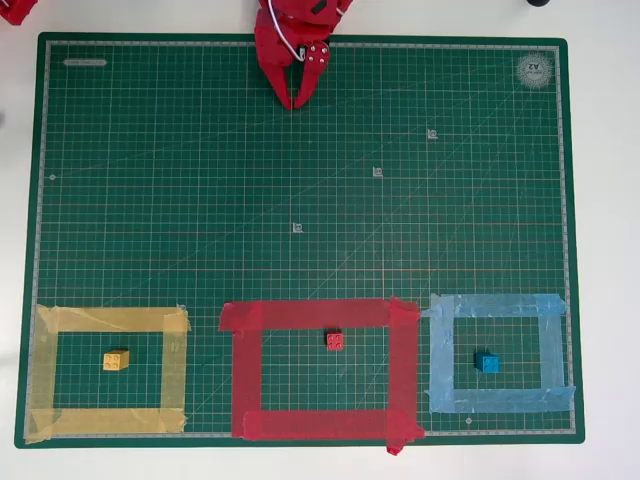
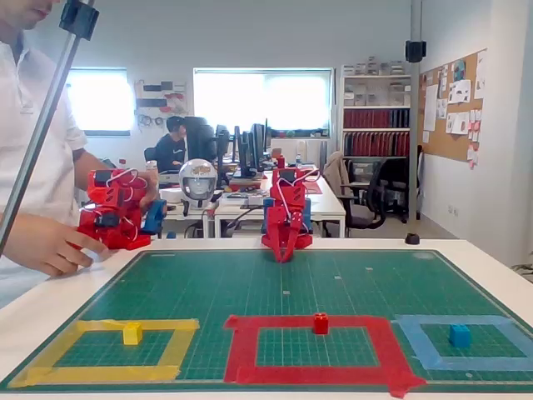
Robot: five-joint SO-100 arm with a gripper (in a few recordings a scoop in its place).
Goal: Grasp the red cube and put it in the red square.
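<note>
At top centre of the overhead view, the gripper (image 1: pixel 297 100) is resting low over the green mat (image 1: pixel 200 200), fingers drawn together to a point, gripping nothing. Lower centre, the red cube (image 1: pixel 335 341) is sitting inside the red square (image 1: pixel 245 370), close to its upper strip and well apart from the gripper. The fixed view is showing the cube (image 2: pixel 321 323) at the frame's far edge. Yellow cube (image 1: pixel 116 360) is lying inside the yellow frame (image 1: pixel 175 365), lower left; blue cube (image 1: pixel 487 363) inside the light blue frame (image 1: pixel 440 350), lower right.
</note>
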